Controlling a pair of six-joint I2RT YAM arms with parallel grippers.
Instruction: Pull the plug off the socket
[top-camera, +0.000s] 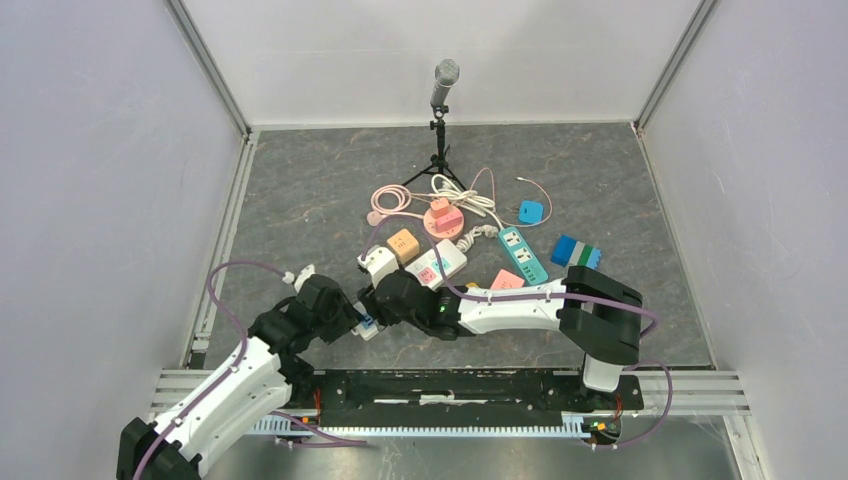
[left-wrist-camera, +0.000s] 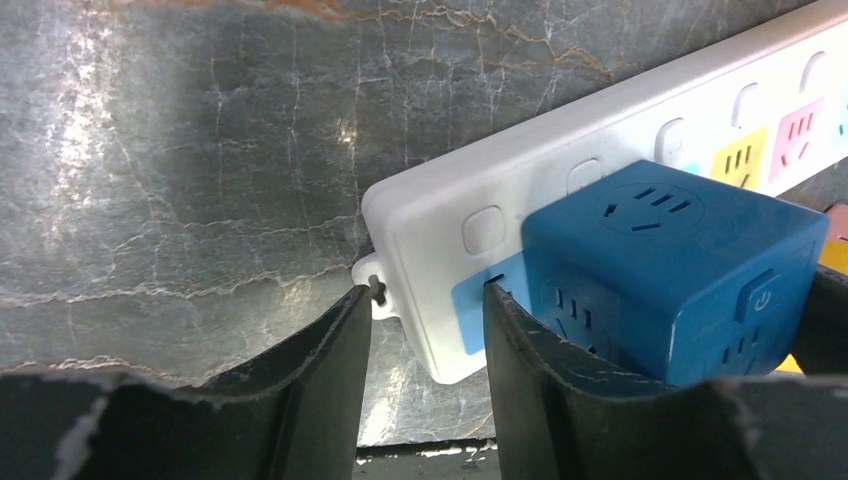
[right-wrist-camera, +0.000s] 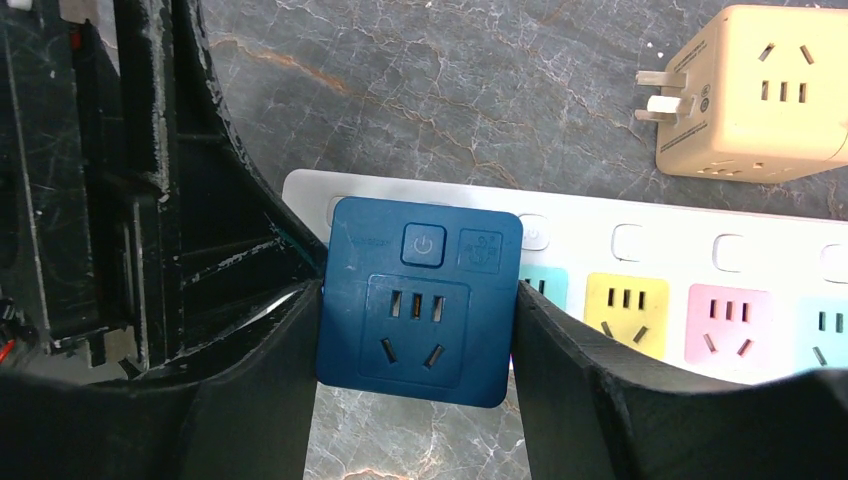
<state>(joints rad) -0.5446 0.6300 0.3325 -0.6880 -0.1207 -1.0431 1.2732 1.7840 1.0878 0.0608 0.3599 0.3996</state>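
A blue cube plug (right-wrist-camera: 420, 300) sits in the second socket from the end of a white power strip (right-wrist-camera: 700, 240) with coloured sockets. My right gripper (right-wrist-camera: 415, 335) is shut on the cube, one finger pressed on each side. My left gripper (left-wrist-camera: 425, 330) is closing across the strip's end (left-wrist-camera: 430, 230): one finger touches the end tab, the other lies on the blue socket face beside the cube (left-wrist-camera: 680, 260). In the top view both grippers, left (top-camera: 350, 318) and right (top-camera: 385, 300), meet over the cube (top-camera: 368, 322) near the front left of the table.
A pale orange cube adapter (right-wrist-camera: 770, 90) lies just behind the strip. Farther back are a blue cube (top-camera: 380, 262), a pink round adapter (top-camera: 446, 218), a teal strip (top-camera: 523, 253), coiled cables (top-camera: 470, 195), a blue-green block (top-camera: 577, 252) and a microphone tripod (top-camera: 441, 110).
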